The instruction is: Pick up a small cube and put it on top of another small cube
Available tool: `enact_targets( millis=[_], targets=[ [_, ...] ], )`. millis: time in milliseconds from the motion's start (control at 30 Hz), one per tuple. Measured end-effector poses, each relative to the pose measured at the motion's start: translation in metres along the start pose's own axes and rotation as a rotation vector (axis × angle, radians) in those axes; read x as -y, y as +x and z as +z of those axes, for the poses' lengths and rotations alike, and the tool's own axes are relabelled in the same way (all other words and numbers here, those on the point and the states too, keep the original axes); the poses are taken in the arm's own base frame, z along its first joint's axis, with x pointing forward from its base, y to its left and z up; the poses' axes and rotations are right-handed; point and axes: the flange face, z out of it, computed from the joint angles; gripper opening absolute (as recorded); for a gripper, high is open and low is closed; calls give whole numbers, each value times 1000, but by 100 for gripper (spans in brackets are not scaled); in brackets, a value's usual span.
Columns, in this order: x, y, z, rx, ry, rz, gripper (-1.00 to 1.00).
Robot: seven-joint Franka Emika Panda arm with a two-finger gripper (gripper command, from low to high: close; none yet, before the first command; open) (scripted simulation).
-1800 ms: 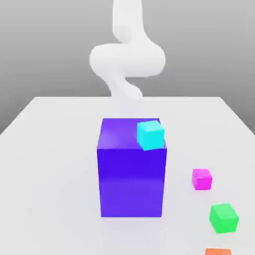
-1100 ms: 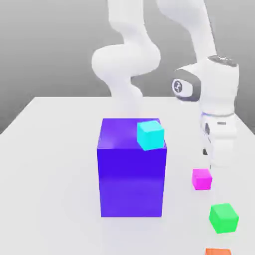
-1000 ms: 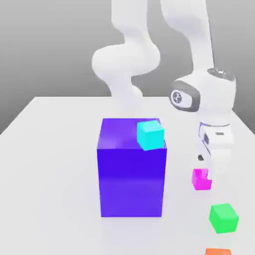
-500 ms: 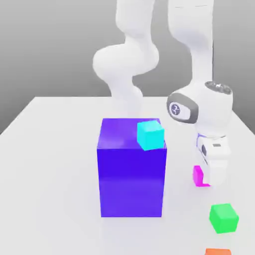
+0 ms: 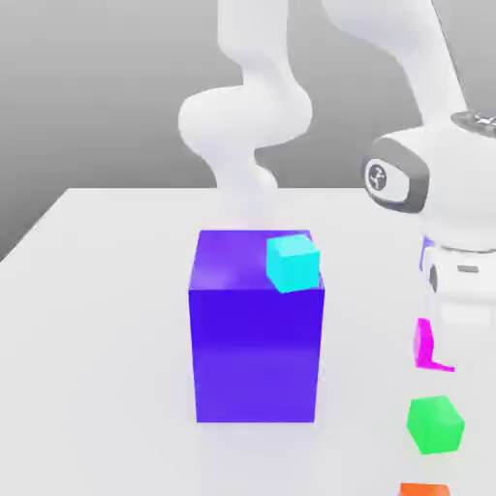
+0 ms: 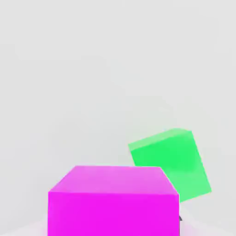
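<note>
small cube [image 6: 113,200]: bright magenta, flat-faced | beside green cube [image 6: 171,162] | end effector grip: cannot tell

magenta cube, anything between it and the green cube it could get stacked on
Nothing visible does. In the hand view the magenta cube and green cube sit close together, only bare table around them.
</note>
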Motion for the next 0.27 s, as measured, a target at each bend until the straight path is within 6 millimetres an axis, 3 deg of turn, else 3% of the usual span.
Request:
enact_targets(
  millis=[133, 167, 267],
  targets=[
    [-3, 7, 43, 0, -1, 10, -100],
    [-3, 7, 52, 0, -1, 10, 100],
    [-3, 7, 52, 0, -1, 10, 100]
  ],
)
